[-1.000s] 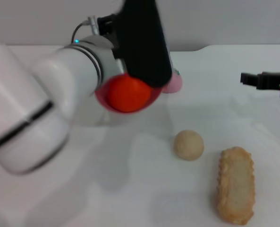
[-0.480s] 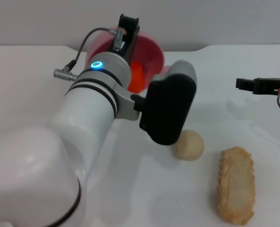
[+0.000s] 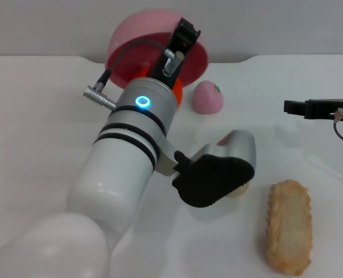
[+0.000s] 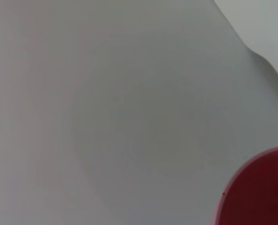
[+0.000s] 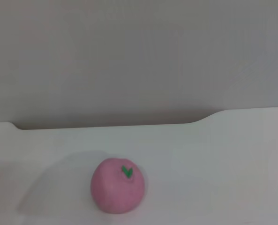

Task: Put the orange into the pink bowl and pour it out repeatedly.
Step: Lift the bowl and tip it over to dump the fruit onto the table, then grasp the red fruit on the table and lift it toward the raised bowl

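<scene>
In the head view my left gripper is shut on the rim of the pink bowl and holds it lifted and tilted at the back of the table. The bowl's inside faces right and down. The orange shows only as a red-orange patch beside my left wrist, under the bowl's mouth; I cannot tell whether it is in the bowl. The bowl's edge also shows in the left wrist view. My right gripper hangs at the right edge, away from the bowl.
A small pink peach-like fruit lies right of the bowl and also shows in the right wrist view. A beige ball is mostly hidden behind my left arm's black part. A breaded oblong piece lies at the front right.
My left arm has turned and carried the bowl up and back, tilting it over. The orange, in plain sight inside the bowl before, is now mostly hidden behind my wrist. The right gripper has barely moved.
</scene>
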### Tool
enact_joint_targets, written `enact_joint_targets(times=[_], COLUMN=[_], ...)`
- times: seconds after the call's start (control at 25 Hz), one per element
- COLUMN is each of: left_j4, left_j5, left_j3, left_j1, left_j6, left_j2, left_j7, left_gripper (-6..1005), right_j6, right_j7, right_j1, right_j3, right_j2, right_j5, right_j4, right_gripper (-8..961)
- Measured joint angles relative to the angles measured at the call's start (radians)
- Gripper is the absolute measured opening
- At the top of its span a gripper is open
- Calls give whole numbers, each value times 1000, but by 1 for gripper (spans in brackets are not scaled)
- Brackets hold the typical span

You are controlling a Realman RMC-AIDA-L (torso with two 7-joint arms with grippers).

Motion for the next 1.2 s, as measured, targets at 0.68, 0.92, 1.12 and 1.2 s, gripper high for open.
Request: enact_joint_targets(times=[0.68, 0.92, 1.12, 1.2], left_j4=[187, 240, 190, 174], left_j5=[-368, -938, -1209, -1257], left_j3=[-191, -604, -847, -913], left_j1=[-88, -113, -123, -110], left_j6=[-181, -342, -436, -452], left_j2=[-4, 7, 13, 13], left_j7=[-477, -473, -410, -392], left_gripper=[45, 45, 45, 45], right_j6=[3, 0, -34, -75], right_j7=[-9, -9, -11, -12], right_j1=[15, 46, 75, 86], right_j3=[-37, -100, -164, -208], right_j2=[3, 4, 5, 5], right_j5=[2, 5, 19, 30], right_j4=[-13, -15, -11, -9], right_gripper=[641, 655, 666, 671])
